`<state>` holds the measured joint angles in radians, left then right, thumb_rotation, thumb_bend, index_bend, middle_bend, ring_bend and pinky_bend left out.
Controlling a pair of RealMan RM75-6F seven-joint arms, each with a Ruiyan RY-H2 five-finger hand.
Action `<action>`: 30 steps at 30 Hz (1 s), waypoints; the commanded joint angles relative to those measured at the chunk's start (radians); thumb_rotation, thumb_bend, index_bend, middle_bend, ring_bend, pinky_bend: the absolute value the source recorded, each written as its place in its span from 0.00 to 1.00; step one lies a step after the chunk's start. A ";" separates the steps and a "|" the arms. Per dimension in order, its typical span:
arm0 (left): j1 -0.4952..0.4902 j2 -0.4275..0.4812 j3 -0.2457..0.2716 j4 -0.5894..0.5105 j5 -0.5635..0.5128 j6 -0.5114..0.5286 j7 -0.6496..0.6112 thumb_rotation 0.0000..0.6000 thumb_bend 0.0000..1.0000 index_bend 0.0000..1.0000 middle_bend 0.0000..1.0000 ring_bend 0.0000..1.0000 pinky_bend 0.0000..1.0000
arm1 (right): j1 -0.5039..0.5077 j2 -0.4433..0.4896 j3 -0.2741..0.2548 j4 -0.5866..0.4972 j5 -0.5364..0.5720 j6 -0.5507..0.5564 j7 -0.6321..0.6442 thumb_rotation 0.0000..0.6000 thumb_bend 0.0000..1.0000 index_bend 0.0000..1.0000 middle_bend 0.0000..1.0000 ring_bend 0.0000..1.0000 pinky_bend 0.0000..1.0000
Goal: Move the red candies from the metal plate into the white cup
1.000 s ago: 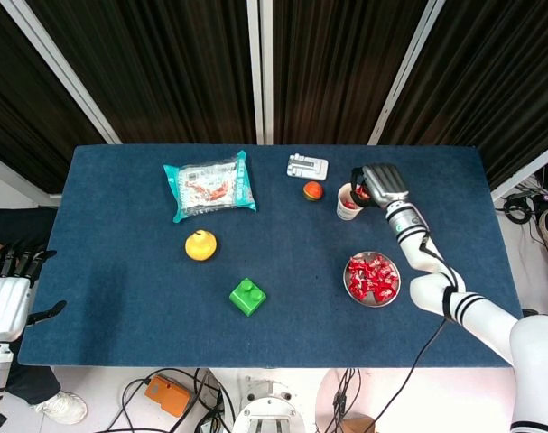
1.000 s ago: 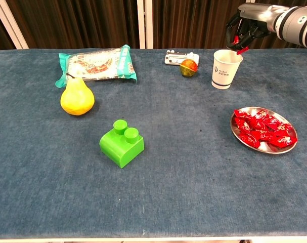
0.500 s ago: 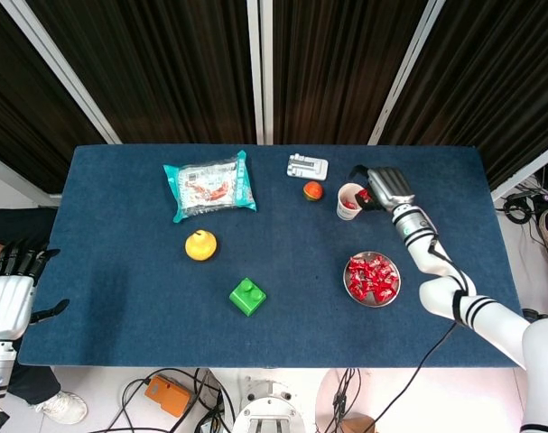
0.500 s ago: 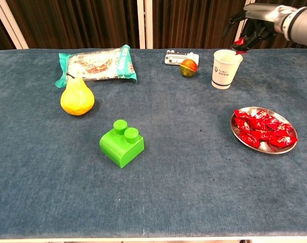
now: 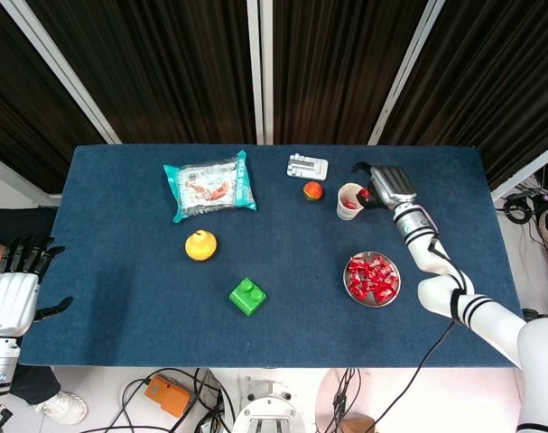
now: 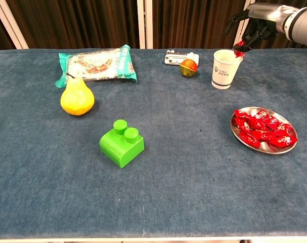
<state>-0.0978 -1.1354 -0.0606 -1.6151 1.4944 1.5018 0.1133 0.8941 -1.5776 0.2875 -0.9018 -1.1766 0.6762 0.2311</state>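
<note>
Chest view shows my right hand pinching a red candy right at the white cup rim near the tabletop's far edge, positioned for dropping; more candies fill the metal plate.

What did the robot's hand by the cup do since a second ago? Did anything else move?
The right hand shifted a little to the right and kept the red candy it pinches at the rim of the white cup. It has not let go yet. The left hand barely moved at the table edge. The metal plate, pear and green block stayed put.
</note>
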 commanded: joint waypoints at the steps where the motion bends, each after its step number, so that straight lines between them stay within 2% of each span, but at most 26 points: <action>1: 0.000 0.000 0.001 0.000 0.000 0.000 0.001 1.00 0.04 0.20 0.14 0.03 0.00 | 0.016 -0.021 0.009 0.018 0.010 -0.016 0.005 1.00 0.37 0.35 0.99 1.00 1.00; 5: 0.002 0.000 0.004 0.001 -0.001 0.000 0.000 1.00 0.04 0.20 0.14 0.03 0.00 | 0.021 -0.027 0.013 0.023 0.016 -0.018 0.001 1.00 0.22 0.31 0.99 1.00 1.00; 10: 0.007 0.000 0.006 0.005 -0.003 0.004 -0.007 1.00 0.04 0.20 0.14 0.03 0.00 | -0.009 0.013 0.005 -0.041 -0.016 0.037 0.012 1.00 0.21 0.32 0.99 1.00 1.00; 13: 0.011 -0.002 0.009 0.009 -0.005 0.006 -0.011 1.00 0.05 0.20 0.14 0.03 0.00 | -0.068 0.093 -0.037 -0.166 -0.104 0.139 0.021 1.00 0.21 0.36 0.99 1.00 1.00; 16: 0.014 -0.004 0.010 0.016 -0.008 0.007 -0.016 1.00 0.04 0.20 0.14 0.03 0.00 | -0.146 0.204 -0.101 -0.325 -0.205 0.250 0.016 1.00 0.21 0.41 0.99 1.00 1.00; 22: 0.015 -0.011 0.010 0.023 -0.003 0.012 -0.024 1.00 0.04 0.20 0.14 0.03 0.00 | -0.241 0.326 -0.215 -0.501 -0.313 0.334 -0.044 1.00 0.25 0.51 0.99 1.00 1.00; 26: 0.014 -0.015 0.010 0.024 0.004 0.015 -0.025 1.00 0.04 0.20 0.14 0.03 0.00 | -0.250 0.314 -0.246 -0.514 -0.298 0.290 -0.082 1.00 0.29 0.53 0.99 1.00 1.00; 30: 0.015 -0.017 0.011 0.024 0.013 0.022 -0.025 1.00 0.05 0.20 0.14 0.03 0.00 | -0.231 0.232 -0.244 -0.456 -0.249 0.219 -0.120 1.00 0.32 0.56 0.99 1.00 1.00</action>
<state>-0.0835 -1.1527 -0.0499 -1.5908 1.5070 1.5232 0.0878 0.6567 -1.3024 0.0459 -1.3891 -1.4509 0.9341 0.1379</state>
